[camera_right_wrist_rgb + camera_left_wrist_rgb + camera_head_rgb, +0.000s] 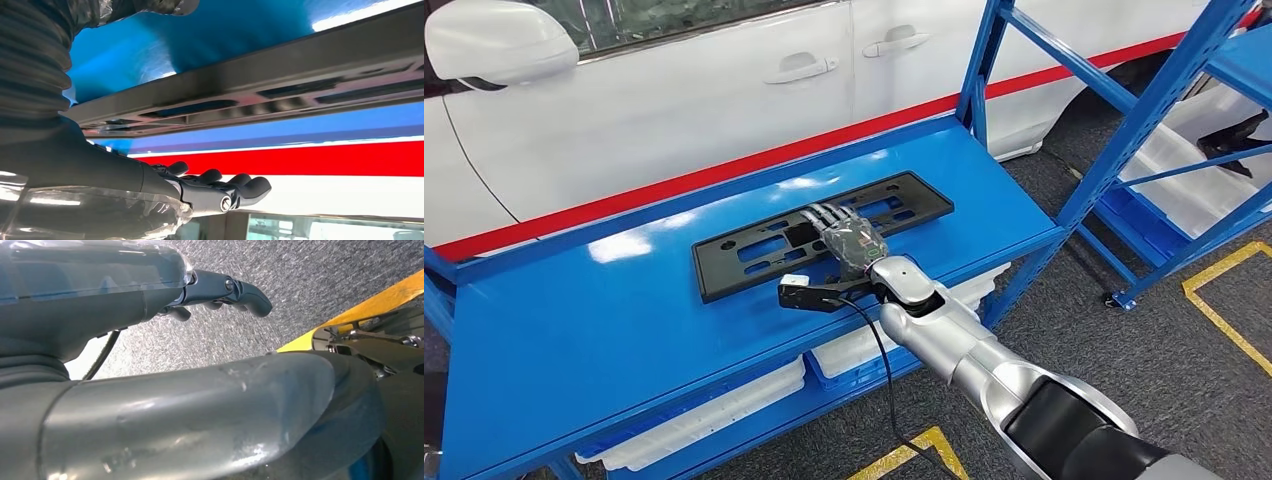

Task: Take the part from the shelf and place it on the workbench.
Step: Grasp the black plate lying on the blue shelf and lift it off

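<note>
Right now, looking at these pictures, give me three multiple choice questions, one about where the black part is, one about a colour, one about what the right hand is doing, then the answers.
1. Where does the black part lie?
A. on the blue shelf top
B. on the grey floor
C. in a white bin

2. What colour is the stripe along the white car?
A. yellow
B. red
C. green

3. How is the right hand?
A. hanging beside the robot's body
B. lifting the part clear of the shelf
C. stretched out flat over the part

Answers:
1 A: the part lies flat on the blue shelf surface.
2 B: a red band runs along the car's side.
3 C: the fingers are extended over the part, which lies flat on the shelf.
</note>
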`<state>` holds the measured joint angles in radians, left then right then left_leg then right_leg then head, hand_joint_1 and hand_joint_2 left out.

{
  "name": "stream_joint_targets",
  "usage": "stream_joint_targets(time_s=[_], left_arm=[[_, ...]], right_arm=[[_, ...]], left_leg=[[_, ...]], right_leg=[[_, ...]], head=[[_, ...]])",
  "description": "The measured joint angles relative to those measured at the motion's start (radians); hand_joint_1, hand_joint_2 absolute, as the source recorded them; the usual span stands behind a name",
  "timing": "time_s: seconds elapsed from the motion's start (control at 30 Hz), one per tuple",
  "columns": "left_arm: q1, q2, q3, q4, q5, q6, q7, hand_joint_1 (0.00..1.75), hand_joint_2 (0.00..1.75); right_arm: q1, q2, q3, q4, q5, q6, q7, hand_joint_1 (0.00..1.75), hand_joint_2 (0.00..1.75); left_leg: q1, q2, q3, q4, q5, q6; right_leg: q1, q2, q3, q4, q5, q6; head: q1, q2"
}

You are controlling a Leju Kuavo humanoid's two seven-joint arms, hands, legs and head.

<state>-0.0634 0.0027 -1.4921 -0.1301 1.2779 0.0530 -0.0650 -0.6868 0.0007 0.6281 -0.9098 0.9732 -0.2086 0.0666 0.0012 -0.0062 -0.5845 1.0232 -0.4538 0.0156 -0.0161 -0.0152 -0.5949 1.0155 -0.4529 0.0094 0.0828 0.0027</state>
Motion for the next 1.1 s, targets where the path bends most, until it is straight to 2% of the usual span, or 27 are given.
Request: stream_joint_targets(time_s=[0.47,0.5,0.57,0.63,0.7,0.77,0.9,1.1], left_arm=[[0.0,0.0,0.0,0.0,-0.004,-0.008,-0.013,0.0,0.0],[0.0,0.0,0.0,0.0,-0.003,-0.008,-0.014,0.0,0.0],[0.001,0.0,0.0,0.0,-0.002,-0.008,-0.015,0.0,0.0],[0.001,0.0,0.0,0.0,0.0,-0.009,-0.015,0.0,0.0],[0.001,0.0,0.0,0.0,0.002,-0.009,-0.014,0.0,0.0],[0.002,0.0,0.0,0.0,0.003,-0.009,-0.012,0.0,0.0],[0.003,0.0,0.0,0.0,0.006,-0.01,-0.012,0.0,0.0],[0.004,0.0,0.0,0.0,0.01,-0.011,-0.014,0.0,0.0]], right_arm=[[-0.041,0.066,0.032,0.117,0.067,-0.034,0.023,0.01,1.75],[-0.042,0.068,0.034,0.124,0.071,-0.037,0.026,0.08,1.75],[-0.045,0.071,0.037,0.139,0.078,-0.041,0.032,0.39,1.75],[-0.048,0.073,0.038,0.156,0.083,-0.046,0.037,0.89,1.75],[-0.05,0.073,0.038,0.172,0.087,-0.05,0.038,1.25,1.75],[-0.05,0.073,0.038,0.187,0.09,-0.056,0.039,1.4,1.75],[-0.051,0.073,0.038,0.209,0.094,-0.07,0.04,1.51,0.0],[-0.056,0.073,0.038,0.225,0.101,-0.081,0.04,1.56,0.0]], left_leg=[[0.0,0.0,0.0,0.0,0.0,0.0],[0.0,0.0,0.0,0.0,0.0,0.0],[0.0,0.0,0.0,0.0,0.0,0.0],[0.0,0.0,0.0,0.0,0.0,0.0],[0.0,0.0,0.0,0.0,0.0,0.0],[0.0,0.0,0.0,0.0,0.0,0.0],[0.0,0.0,0.0,0.0,0.0,0.0],[0.0,0.0,0.0,0.0,0.0,0.0]], right_leg=[[0.0,0.0,0.0,0.0,0.0,0.0],[0.0,0.0,0.0,0.0,0.0,0.0],[0.0,0.0,0.0,0.0,0.0,0.0],[0.0,0.0,0.0,0.0,0.0,0.0],[0.0,0.0,0.0,0.0,0.0,0.0],[0.0,0.0,0.0,0.0,0.0,0.0],[0.0,0.0,0.0,0.0,0.0,0.0],[0.0,0.0,0.0,0.0,0.0,0.0]], head=[[0.0,0.0],[0.0,0.0],[0.0,0.0],[0.0,0.0],[0.0,0.0],[0.0,0.0],[0.0,0.0],[0.0,0.0]])
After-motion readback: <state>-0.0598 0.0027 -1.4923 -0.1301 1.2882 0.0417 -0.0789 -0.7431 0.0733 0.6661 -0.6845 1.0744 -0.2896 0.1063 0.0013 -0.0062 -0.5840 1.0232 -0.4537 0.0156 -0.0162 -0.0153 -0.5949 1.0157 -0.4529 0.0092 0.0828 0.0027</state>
